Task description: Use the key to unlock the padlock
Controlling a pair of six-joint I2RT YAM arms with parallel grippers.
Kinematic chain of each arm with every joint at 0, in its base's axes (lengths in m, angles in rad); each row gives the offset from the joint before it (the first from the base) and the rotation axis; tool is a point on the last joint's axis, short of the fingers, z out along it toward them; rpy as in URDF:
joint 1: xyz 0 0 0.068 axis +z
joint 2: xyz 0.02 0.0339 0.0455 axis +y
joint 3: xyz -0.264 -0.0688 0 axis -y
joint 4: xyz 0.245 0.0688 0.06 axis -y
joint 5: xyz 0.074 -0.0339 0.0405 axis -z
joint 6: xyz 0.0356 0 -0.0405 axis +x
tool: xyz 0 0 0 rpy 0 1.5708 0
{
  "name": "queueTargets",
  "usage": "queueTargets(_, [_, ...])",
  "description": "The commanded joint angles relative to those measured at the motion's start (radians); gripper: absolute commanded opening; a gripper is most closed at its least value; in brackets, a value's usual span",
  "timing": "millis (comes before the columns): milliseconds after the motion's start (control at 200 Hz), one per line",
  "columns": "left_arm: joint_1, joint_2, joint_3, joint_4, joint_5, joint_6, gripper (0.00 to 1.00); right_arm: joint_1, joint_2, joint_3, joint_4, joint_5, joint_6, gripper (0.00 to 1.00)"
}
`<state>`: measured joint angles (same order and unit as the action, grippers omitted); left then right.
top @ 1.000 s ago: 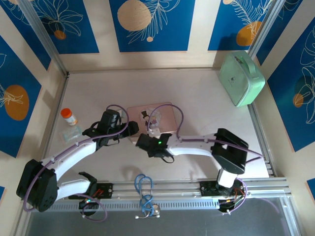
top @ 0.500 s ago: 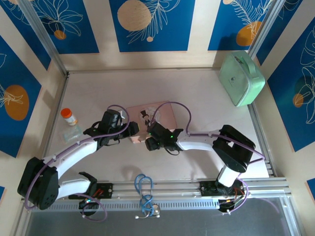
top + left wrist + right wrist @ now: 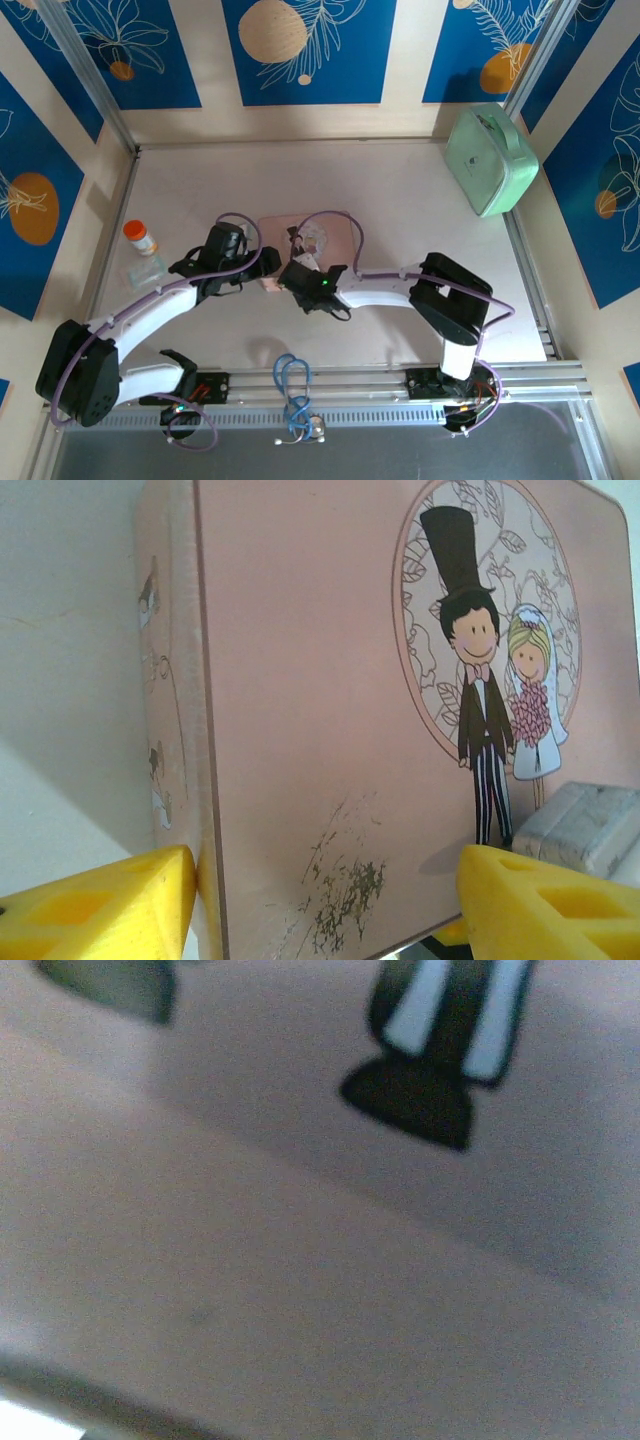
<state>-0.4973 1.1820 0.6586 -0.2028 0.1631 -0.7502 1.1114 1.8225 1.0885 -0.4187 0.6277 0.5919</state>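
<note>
The left pincer [image 3: 325,905] is apart, with its yellow fingers [image 3: 100,905] on either side of the near left corner of the pink tin [image 3: 320,680], which lies in the middle of the tabletop [image 3: 400,190]. The right pincer [image 3: 300,272] hangs very low over the tin's near edge, and I cannot tell if it is apart or together. The padlock I cannot make out surely: the small dark thing [image 3: 295,236] on the lid, just far of the right pincer, is the printed groom.
</note>
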Motion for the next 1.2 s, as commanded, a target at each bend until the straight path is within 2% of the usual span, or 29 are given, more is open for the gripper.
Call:
queueTargets(0, [0.003, 0.011, 0.011, -0.011, 0.019, 0.017, 0.69, 0.041, 0.084, 0.146, -0.290, 0.195, 0.161, 0.16])
queueTargets(85, [0.004, 0.011, 0.011, -0.011, 0.018, 0.020, 0.69, 0.060, 0.173, 0.257, -0.478, 0.258, 0.248, 0.18])
queueTargets(205, [0.003, 0.017, 0.005, 0.005, 0.028, 0.011, 0.69, 0.096, 0.241, 0.358, -0.579, 0.302, 0.273, 0.43])
queueTargets(345, [0.003, 0.023, -0.005, 0.022, 0.041, -0.001, 0.69, 0.131, 0.179, 0.311, -0.415, 0.235, 0.180, 0.57])
queueTargets(475, [0.003, 0.019, -0.007, 0.018, 0.034, 0.004, 0.69, 0.103, -0.002, 0.112, -0.120, 0.088, 0.104, 0.69])
queueTargets(535, [0.003, 0.015, -0.009, 0.018, 0.032, 0.004, 0.69, 0.078, -0.084, 0.017, -0.008, 0.021, 0.088, 0.70])
queueTargets(640, [0.003, 0.015, -0.012, 0.025, 0.029, 0.001, 0.69, 0.036, -0.228, -0.134, 0.175, -0.079, 0.058, 0.67])
queueTargets(745, [0.005, 0.027, -0.011, 0.032, 0.032, 0.001, 0.69, -0.012, -0.327, -0.230, 0.265, -0.162, 0.066, 0.63])
queueTargets(860, [0.005, 0.027, -0.014, 0.037, 0.032, -0.003, 0.69, -0.055, -0.391, -0.297, 0.280, -0.187, 0.105, 0.37])
queueTargets(925, [0.005, 0.028, -0.015, 0.040, 0.032, -0.002, 0.69, -0.078, -0.387, -0.304, 0.255, -0.192, 0.121, 0.22])
queueTargets(995, [0.006, 0.031, -0.015, 0.042, 0.029, 0.000, 0.69, -0.097, -0.349, -0.288, 0.221, -0.202, 0.131, 0.12])
queueTargets(1195, [0.006, 0.050, -0.009, 0.050, 0.045, -0.003, 0.67, -0.090, -0.217, -0.207, 0.140, -0.181, 0.170, 0.04])
